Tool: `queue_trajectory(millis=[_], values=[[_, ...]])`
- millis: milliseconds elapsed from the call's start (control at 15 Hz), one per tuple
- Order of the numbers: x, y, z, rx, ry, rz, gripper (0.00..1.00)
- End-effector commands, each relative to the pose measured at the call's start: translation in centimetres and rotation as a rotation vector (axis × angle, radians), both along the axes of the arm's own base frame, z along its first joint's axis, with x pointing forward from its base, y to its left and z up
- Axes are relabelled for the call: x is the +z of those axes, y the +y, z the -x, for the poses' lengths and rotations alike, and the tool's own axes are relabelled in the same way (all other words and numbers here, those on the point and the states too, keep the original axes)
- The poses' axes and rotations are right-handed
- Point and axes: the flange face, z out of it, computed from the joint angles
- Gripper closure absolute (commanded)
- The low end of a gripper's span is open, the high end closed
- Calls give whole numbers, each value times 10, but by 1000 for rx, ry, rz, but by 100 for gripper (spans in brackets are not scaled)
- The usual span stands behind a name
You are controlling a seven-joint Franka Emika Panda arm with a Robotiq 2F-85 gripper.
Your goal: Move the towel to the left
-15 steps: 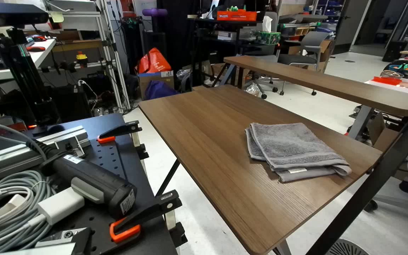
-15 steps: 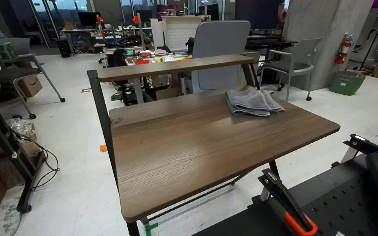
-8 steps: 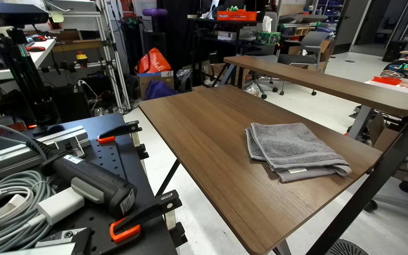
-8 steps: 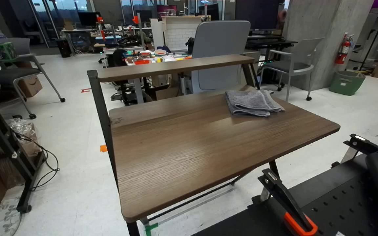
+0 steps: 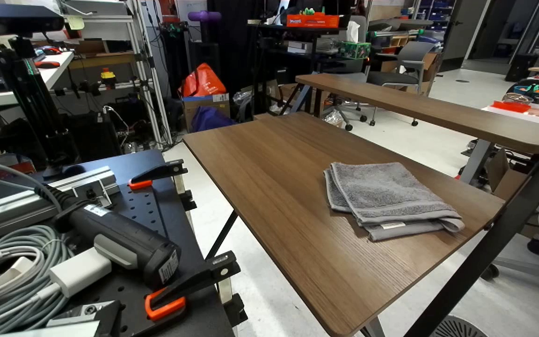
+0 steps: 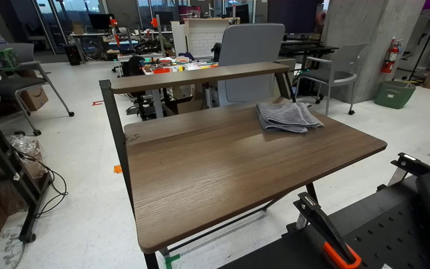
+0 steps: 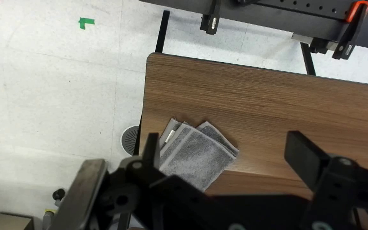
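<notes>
1. A raised shelf (image 6: 200, 77) runs above the worktop (image 6: 207, 168); 2 orange-and-black clamps (image 5: 199, 281) sit on a neighboring bench (image 5: 141, 210).
2. Jaws stand spread wide in the wrist view, partly hiding the folded grey towel (image 7: 200, 156).
3. The towel lies near 1 end of the wood-grained worktop.
4. Grey chairs (image 6: 351, 58), a concrete pillar (image 6: 375, 30) and a green bin (image 6: 394, 95) stand on the pale floor (image 6: 92, 186).

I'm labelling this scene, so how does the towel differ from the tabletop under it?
The towel is grey; the tabletop is brown with wood grain. The towel is folded in loose layers, while the tabletop is a flat board. The towel is smaller than the tabletop. Both are roughly four-sided.
</notes>
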Motion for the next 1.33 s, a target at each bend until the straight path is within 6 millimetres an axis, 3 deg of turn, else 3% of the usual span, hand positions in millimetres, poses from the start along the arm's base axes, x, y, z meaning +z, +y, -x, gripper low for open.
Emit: queue_trajectory(millis=[0,200,400,800,1000,1267], values=[[-13,5,-19,-8,52,1,0],[-32,11,-32,-5,95,11,0],[-56,19,-59,-35,145,19,0],[-120,49,-137,-137,242,31,0],[-161,64,-179,-196,252,44,0],[-215,63,-231,-283,247,66,0]])
